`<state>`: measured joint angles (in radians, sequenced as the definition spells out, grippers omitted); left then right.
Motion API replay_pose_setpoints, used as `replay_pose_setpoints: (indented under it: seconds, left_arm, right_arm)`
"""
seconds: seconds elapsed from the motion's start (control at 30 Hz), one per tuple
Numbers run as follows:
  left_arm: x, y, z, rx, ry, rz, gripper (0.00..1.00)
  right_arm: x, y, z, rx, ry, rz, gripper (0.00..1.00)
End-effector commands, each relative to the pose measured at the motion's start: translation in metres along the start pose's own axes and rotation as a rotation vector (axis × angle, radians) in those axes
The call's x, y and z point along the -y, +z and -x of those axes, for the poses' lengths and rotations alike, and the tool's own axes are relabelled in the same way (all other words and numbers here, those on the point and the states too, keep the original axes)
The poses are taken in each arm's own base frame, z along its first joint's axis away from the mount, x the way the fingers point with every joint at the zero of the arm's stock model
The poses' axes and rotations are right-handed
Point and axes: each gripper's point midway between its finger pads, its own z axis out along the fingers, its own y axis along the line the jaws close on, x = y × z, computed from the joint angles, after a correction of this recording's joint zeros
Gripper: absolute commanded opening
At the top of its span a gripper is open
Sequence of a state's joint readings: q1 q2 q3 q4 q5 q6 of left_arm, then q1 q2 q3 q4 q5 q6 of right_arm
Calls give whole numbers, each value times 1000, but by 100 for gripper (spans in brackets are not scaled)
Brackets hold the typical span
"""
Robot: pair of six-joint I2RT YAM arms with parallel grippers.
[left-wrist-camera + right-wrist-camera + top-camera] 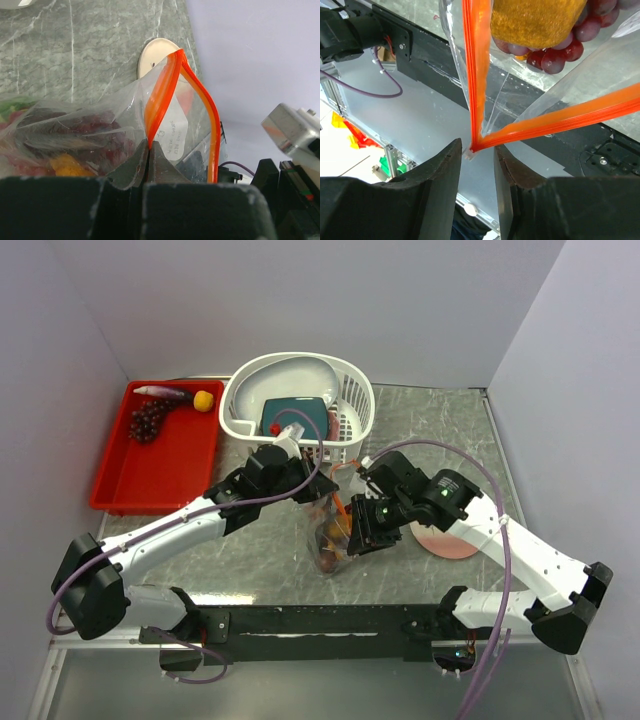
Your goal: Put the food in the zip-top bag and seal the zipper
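Zip-top bag (328, 530) at the middle of the bench (440, 430), hung mouth-up between the two arms, lower end resting on or just above the surface; which, the views do not settle.

Left hand (150, 150), at eleven o'clock of the bag in the top view, is clamped partway along one side of the open zipper (162, 95). This pinch appears to serve as the anchor that keeps the mouth lifted and the strip taut.

Right hand (477, 150), at three o'clock of the bag, stands with its fingers apart. One corner of the zipper sits just at the gap between their tips, not squeezed. The placement suggests a hand lined up to close on that corner and run along the strip.

The two orange tracks bow away from each other in both wrist views, so the mouth is unsealed along most of its length.

Inside the bag lie a yellow-orange piece (535, 20) and bagged grapes (560, 52), seen through the clear film.

At ten o'clock of the bag, well apart, the red tray (160, 475) holds an eggplant (165, 392), a loose grape bunch (148, 420) and a yellow fruit (204, 400). By this evidence the filling is only partly done, and a seal made now would leave these out.

At twelve o'clock stands the white basket (240, 390) with a teal dish (295, 415). At four o'clock lies the pink plate (445, 543), partly under the right arm.
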<state>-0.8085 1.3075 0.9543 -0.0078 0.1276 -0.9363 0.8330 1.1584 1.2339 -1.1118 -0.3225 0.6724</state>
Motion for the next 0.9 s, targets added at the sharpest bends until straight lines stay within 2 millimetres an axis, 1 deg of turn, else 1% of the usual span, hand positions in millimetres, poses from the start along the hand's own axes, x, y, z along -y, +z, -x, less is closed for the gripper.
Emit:
replay_pose_setpoints:
  seconds: [0.0,0.17,0.43,0.53,0.57,0.7,0.73,0.8,0.83,0.87]
  left_arm:
    - [18,0,9,19,31,-50,1]
    - [18,1,8,15,34,-49,1]
    - [19,2,9,16,39,-50,1]
    - [18,3,9,14,43,-48,1]
    - [18,3,9,15,48,-47,1]
    - [19,2,9,9,73,-56,2]
    - [21,0,9,11,80,-66,5]
    - [19,-2,7,5,114,-70,13]
    - [21,-4,6,2,132,-81,25]
    - [20,-6,4,-7,169,-82,30]
  right_arm:
    - [-8,-13,13,51,-22,26,40]
    - [-7,-12,12,45,-17,31,38]
    - [-5,-11,8,38,-12,37,26]
    - [-3,-9,5,31,-14,38,21]
    - [-3,-8,4,25,-10,36,17]
    - [-6,-8,4,36,-6,59,7]
    - [-8,-9,4,38,-5,73,6]
    - [-10,-8,6,49,5,84,2]
    - [-10,-8,5,50,6,91,1]
    - [-10,-7,6,54,16,93,0]
